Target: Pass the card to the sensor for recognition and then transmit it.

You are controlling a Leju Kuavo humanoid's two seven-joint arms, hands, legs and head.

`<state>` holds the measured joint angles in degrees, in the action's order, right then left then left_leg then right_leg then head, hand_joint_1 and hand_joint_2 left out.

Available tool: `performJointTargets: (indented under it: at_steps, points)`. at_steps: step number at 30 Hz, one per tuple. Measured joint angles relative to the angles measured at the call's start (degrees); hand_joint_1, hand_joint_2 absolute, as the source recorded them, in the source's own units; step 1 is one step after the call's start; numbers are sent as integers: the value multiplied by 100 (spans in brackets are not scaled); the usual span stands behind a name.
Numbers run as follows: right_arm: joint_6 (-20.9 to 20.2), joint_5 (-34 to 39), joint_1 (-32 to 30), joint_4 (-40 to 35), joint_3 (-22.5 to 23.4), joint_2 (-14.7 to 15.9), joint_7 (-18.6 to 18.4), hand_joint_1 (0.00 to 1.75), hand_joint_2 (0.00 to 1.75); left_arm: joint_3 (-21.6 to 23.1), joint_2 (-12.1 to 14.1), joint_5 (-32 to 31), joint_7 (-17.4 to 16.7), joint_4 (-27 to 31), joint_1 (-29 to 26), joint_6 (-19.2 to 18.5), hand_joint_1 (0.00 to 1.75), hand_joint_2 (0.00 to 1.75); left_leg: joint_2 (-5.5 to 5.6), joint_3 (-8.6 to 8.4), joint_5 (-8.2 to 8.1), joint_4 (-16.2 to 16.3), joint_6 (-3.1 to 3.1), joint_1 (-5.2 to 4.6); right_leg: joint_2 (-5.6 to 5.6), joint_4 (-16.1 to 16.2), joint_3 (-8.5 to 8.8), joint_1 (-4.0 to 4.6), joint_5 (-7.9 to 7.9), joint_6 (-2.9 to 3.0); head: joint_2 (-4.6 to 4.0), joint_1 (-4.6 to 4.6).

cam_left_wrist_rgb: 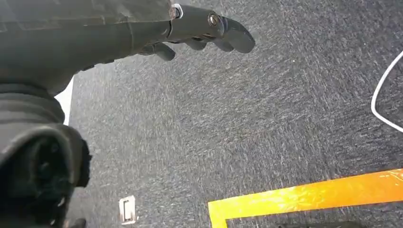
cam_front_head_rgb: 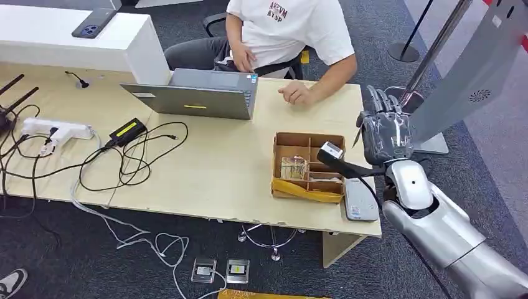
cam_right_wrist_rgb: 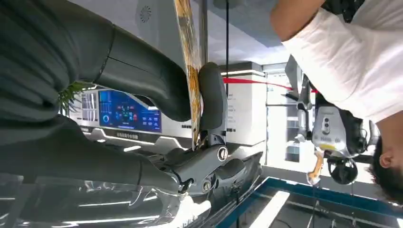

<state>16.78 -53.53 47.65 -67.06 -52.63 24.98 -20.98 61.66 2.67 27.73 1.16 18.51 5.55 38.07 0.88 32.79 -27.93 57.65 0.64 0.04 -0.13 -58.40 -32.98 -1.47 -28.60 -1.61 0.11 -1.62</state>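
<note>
Thin yellowish card (cam_right_wrist_rgb: 192, 71) stands edge-on, pinched in right hand (cam_right_wrist_rgb: 157, 95).

We see red lettering on the person's white shirt (cam_front_head_rgb: 280, 25), too blurred to read. Labels on the laptop (cam_front_head_rgb: 199, 93) and black power adapter (cam_front_head_rgb: 127, 131) aren't legible either.

card (cam_right_wrist_rgb: 191, 71) seen edge-on with face unreadable, person (cam_front_head_rgb: 283, 31) cut off by top edge, box contents (cam_front_head_rgb: 294, 168) too small to identify

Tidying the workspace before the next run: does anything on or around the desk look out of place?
Yes. A grey flat device by the cardboard box sits near the table front edge, and two small devices lie on the carpet among loose white cables.
</note>
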Motion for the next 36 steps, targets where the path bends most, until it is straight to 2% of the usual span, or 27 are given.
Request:
performJointTargets:
  at_steps: [5, 6, 11, 19, 28, 36]
  points:
    - [275, 151, -170, -4, 20, 9, -72, 175, 175, 11, 0, 129, 0, 0, -3, 18, 0, 0, -1, -4, 0, 1, 0, 0, 1, 1, -1, 0, 0, 0, 0, 0]
    - [385, 204, -235, -9, 42, 20, -112, 175, 175, 13, 0, 173, 0, 0, -4, 22, 0, 0, -3, -97, 3, 2, -1, 1, 1, 1, -6, 0, 3, -1, 0, 0]
    - [1013, 542, -684, -37, 315, 138, -164, 175, 175, 57, -22, 320, 0, 0, -22, 31, 0, 0, 0, -96, 7, 5, 0, 0, 2, 1, 0, 0, 9, -3, 0, 0]
    - [1513, 800, -1435, -105, 914, 400, -267, 175, 175, 57, -33, 363, 4, -2, -22, 35, 0, 0, 1, -100, 6, 5, -1, 0, -1, 4, 6, 0, 11, -4, 0, 0]
    - [1666, 859, -2206, -170, 1525, 586, -210, 175, 175, 59, -28, 341, -44, 0, -28, 37, 0, 0, 0, -93, 6, 4, -2, 3, 0, 4, 0, 2, 12, -4, 0, 2]
    - [1386, 682, -2765, -236, 1908, 581, -85, 175, 175, 66, -28, 223, -28, 4, -21, 37, 0, 0, -2, -95, 5, 4, -4, 3, 6, 4, 1, 2, 12, -4, 0, 2]
